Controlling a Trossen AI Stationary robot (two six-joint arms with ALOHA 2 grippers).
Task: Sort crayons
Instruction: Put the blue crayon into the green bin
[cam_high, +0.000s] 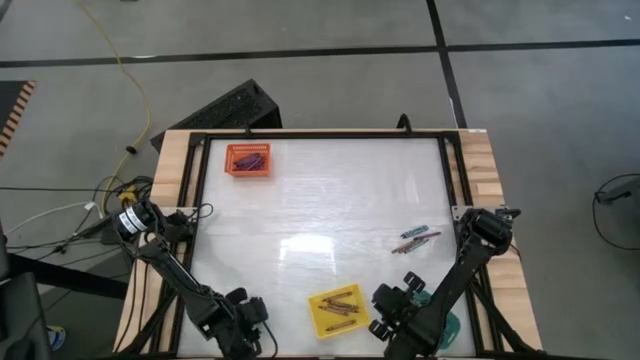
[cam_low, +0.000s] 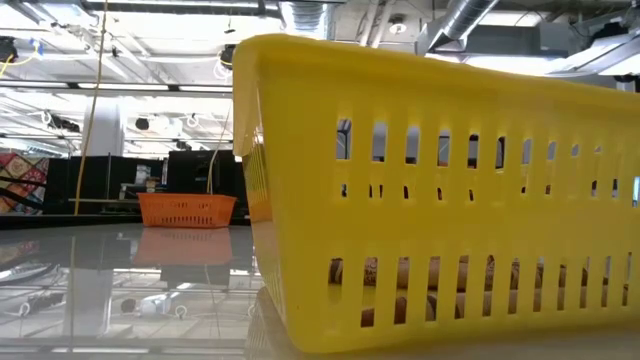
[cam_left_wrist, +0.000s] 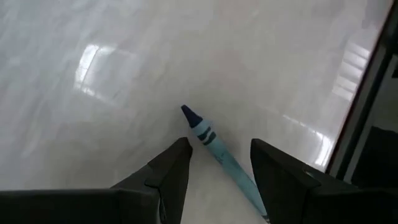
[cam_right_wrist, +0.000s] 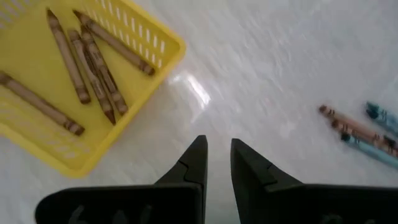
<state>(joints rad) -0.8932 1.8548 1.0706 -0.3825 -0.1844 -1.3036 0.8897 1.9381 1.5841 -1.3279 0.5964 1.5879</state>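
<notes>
A teal-blue crayon (cam_left_wrist: 208, 134) with a dark blue tip lies lengthwise between the fingers of my left gripper (cam_left_wrist: 219, 145), which is open near the table's front left (cam_high: 245, 318). Its back end runs close along one finger (cam_left_wrist: 273, 171). My right gripper (cam_right_wrist: 217, 142) hovers by the front edge (cam_high: 392, 305), fingers a narrow gap apart with nothing between them. Beside it, the yellow tray (cam_right_wrist: 177, 46) holds several brown crayons (cam_right_wrist: 87, 59). A few loose crayons (cam_high: 415, 240), brownish-red and teal-blue, lie on the table toward the right (cam_right_wrist: 360, 134). My left gripper has the teal-blue crayon between its open fingers, pointing forward along them. I cannot tell whether either finger touches it. The crayon's back end (cam_left_wrist: 252, 193) passes out of sight beside one finger.
An orange tray (cam_high: 248, 158) with dark crayons stands at the far left. A teal tray (cam_high: 452, 330) shows partly under my right arm at the near right. The low view is mostly filled by the yellow tray (cam_low: 450, 200). A black frame (cam_high: 320, 135) borders the white table.
</notes>
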